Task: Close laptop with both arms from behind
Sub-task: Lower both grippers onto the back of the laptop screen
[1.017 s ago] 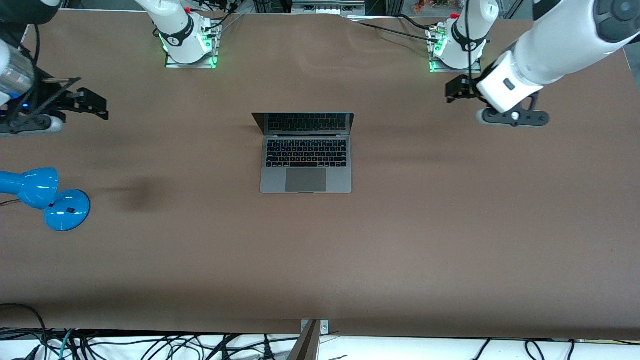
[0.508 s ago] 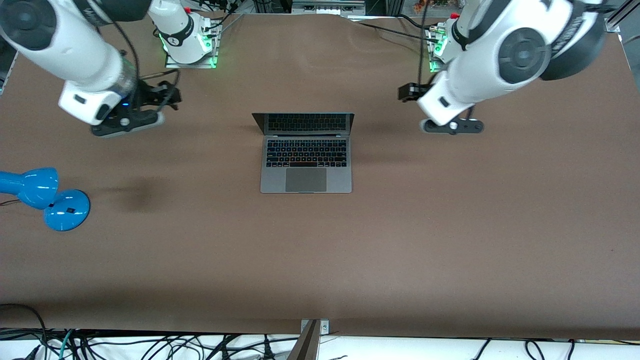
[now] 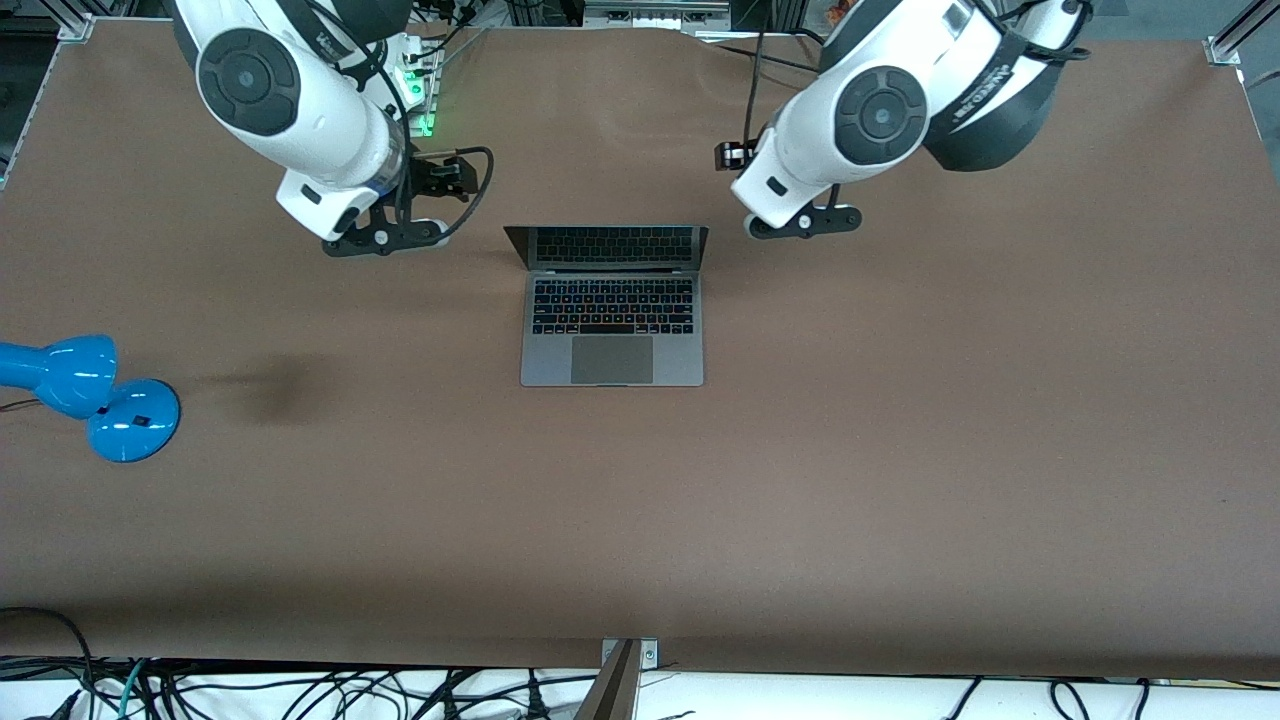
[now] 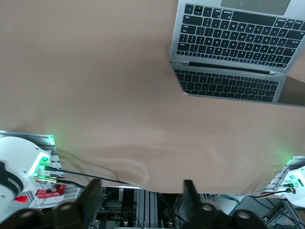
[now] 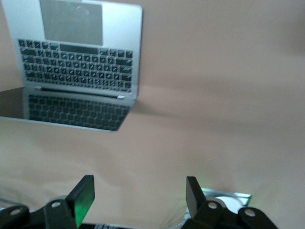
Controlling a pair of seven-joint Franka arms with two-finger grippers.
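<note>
The laptop (image 3: 612,305) is sitting open in the middle of the brown desk (image 3: 900,450). Its keys and big trackpad are facing up. Its dark screen is standing up on the side toward the robots' bases, and the keys are showing in it like in a mirror.

The right arm (image 3: 300,100) is reaching down from its base at the edge of the desk. The right end effector (image 3: 455,180) is hanging over the bare desk just beside the screen, toward the right arm's end of the desk. It is not touching the laptop. In the right wrist view its two fingers (image 5: 81,198) are standing wide apart with nothing between them, and the laptop (image 5: 76,67) is showing apart from them.

The left arm (image 3: 880,110) is reaching down too. The left end effector (image 3: 733,155) is hanging over the bare desk just beside the screen, toward the left arm's end of the desk. It is not touching the laptop either. In the left wrist view its two fingers (image 4: 91,200) are also standing wide apart and holding nothing, and the laptop (image 4: 236,52) is showing apart from them.

A shiny blue lamp (image 3: 90,395) is lying on the desk at the right arm's end, well apart from the laptop and nearer to the front camera.
</note>
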